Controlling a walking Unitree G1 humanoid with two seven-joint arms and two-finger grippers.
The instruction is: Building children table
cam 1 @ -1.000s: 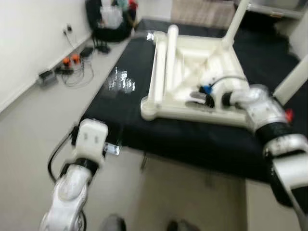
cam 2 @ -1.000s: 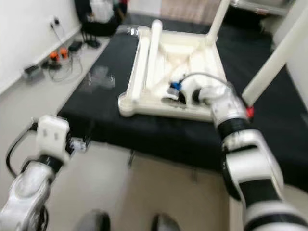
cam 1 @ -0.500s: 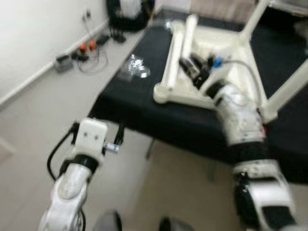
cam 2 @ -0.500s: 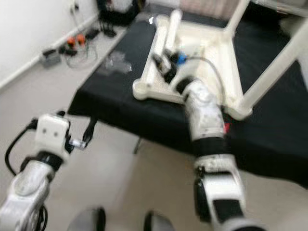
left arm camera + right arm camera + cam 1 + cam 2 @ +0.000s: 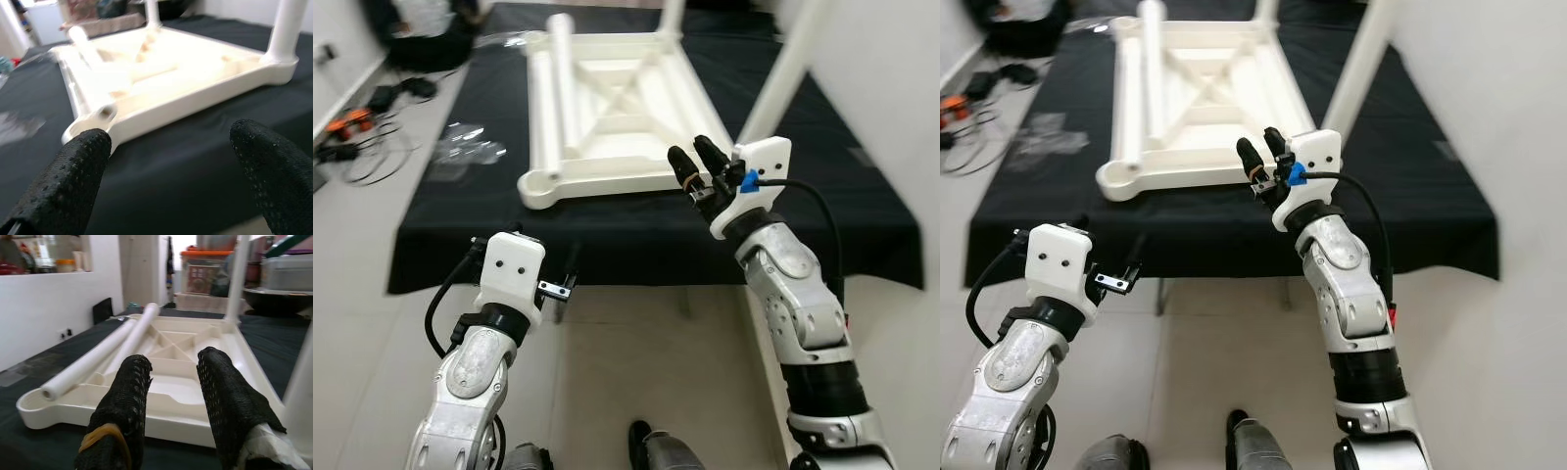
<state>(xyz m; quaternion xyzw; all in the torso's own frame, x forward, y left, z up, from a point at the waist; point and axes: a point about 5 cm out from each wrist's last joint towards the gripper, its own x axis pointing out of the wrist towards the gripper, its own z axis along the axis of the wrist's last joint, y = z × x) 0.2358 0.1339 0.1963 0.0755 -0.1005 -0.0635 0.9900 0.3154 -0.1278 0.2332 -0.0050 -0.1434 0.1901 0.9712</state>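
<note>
On the black-covered bench, seen from the left eye, a white children table lies upside down, its near rim close to the bench's front edge. Two legs stand up from its far and right corners, and two loose legs lie along its underside. The right hand hovers at the table's near right corner, released and grasping nothing. The left hand hangs below the bench's front edge, over the floor.

Across the right eye view the same layout shows: clear plastic wrap lies toward the bench's left edge, and cables sit on the floor beyond that edge.

From the left wrist, two black fingers stand wide apart, released, with the table's near corner between them beyond.

From the right wrist, the fingers are parted with nothing between them, pointing at the table's underside and the loose legs.
</note>
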